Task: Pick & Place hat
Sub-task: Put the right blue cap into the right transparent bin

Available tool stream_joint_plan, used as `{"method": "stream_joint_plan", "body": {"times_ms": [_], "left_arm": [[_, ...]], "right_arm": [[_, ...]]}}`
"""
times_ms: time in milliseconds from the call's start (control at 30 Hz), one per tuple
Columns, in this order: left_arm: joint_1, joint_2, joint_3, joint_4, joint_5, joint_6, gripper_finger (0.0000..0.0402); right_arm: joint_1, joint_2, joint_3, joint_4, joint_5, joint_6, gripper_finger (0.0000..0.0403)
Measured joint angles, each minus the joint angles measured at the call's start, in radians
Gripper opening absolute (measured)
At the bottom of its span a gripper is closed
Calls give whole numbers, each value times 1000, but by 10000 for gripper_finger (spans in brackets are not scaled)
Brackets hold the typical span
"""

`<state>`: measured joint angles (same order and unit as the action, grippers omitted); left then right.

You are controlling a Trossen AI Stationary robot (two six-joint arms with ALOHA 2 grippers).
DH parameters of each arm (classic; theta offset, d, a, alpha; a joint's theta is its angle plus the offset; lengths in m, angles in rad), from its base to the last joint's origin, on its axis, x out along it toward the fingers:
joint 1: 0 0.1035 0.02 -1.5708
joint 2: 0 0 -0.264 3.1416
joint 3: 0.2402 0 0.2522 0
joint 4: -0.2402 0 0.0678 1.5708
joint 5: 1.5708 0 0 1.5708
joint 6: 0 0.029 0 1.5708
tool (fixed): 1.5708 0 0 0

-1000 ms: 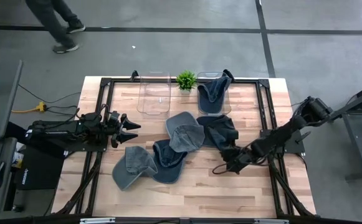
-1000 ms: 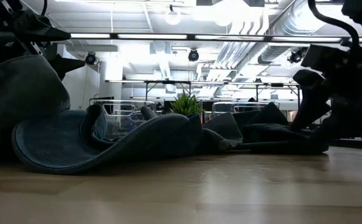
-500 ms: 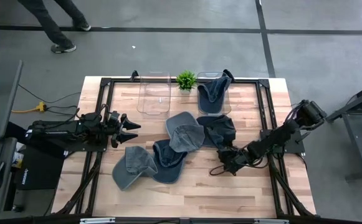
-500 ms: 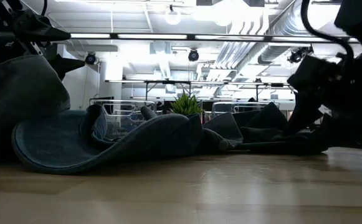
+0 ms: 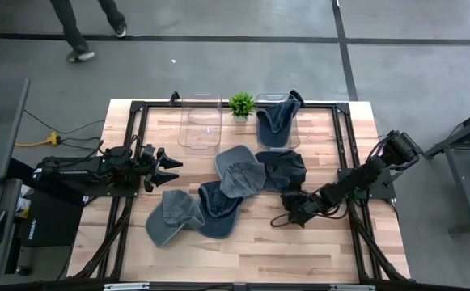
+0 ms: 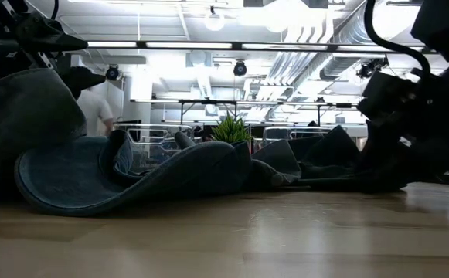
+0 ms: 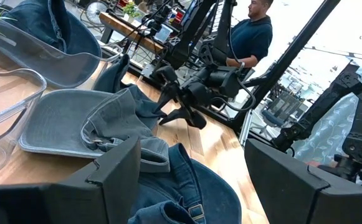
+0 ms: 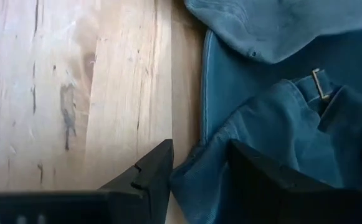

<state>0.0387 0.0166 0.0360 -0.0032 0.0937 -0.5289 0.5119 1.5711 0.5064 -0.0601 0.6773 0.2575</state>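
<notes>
Down at the near edge of the hat pile, the right hand [image 5: 287,212] sits low on the wooden surface [image 5: 251,246], its fingers [image 8: 149,171] apart and straddling a folded edge of the dark blue hat [image 8: 274,118], apparently placed to pinch that fold; nothing is clamped yet. Beside it lie a denim hat [image 5: 218,208] and a grey hat [image 5: 170,218], overlapping. Further in, a light grey hat [image 5: 239,168] rests on the pile. The left hand [image 5: 168,166] waits at the left side, fingers apart and empty. At the far edge stand an empty clear bin [image 5: 200,121], a small plant [image 5: 241,103], and a second bin [image 5: 277,129] already holding a hat, likely the drop-off.
</notes>
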Motion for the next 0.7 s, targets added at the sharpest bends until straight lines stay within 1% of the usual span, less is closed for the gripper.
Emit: {"method": "stream_joint_plan", "body": {"times_ms": [133, 567, 700], "left_arm": [[0, 0, 0, 0, 0, 0, 266], [0, 0, 0, 0, 0, 0, 266], [0, 0, 0, 0, 0, 0, 266]], "right_arm": [[-18, 0, 1, -10, -18, 54, 128], [-67, -2, 1, -32, -55, 57, 97], [-69, -1, 1, -34, -68, 66, 72]]}}
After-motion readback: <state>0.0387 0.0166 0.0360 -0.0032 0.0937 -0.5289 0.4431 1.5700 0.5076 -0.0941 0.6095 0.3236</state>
